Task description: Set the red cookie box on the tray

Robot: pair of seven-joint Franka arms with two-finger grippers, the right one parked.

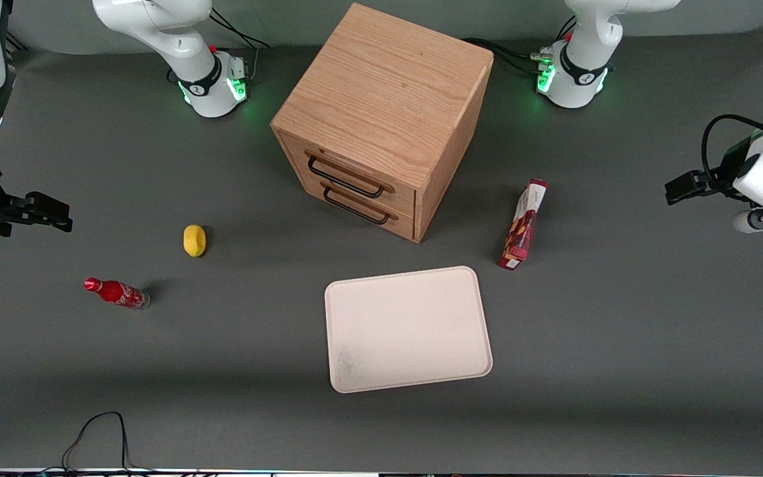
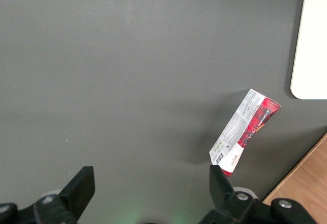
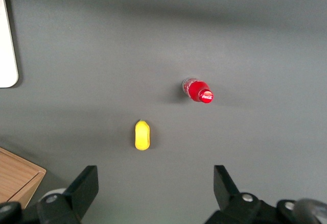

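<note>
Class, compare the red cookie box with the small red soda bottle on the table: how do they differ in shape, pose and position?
The red cookie box is a long flat-sided carton; the soda bottle is round with a capped neck. The box stands beside the tray, the bottle lies toward the parked arm's end. Both are red and rest on the table. The open gripper hovers away from the box.

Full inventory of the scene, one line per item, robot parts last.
red cookie box: 1, red with a white panel, standing on edge on the table beside the cabinet, just farther from the front camera than the tray's corner
tray: 1, cream-white, flat on the table in front of the cabinet's drawers, nothing on it
wooden drawer cabinet: 1, light oak, two dark handles, mid-table
lemon: 1, yellow, toward the parked arm's end
soda bottle: 1, red, lying on its side, nearer the front camera than the lemon
table: 1, dark grey
cable: 1, black, at the table's near edge
gripper: 1, black fingers open, above bare table, apart from the box
</note>
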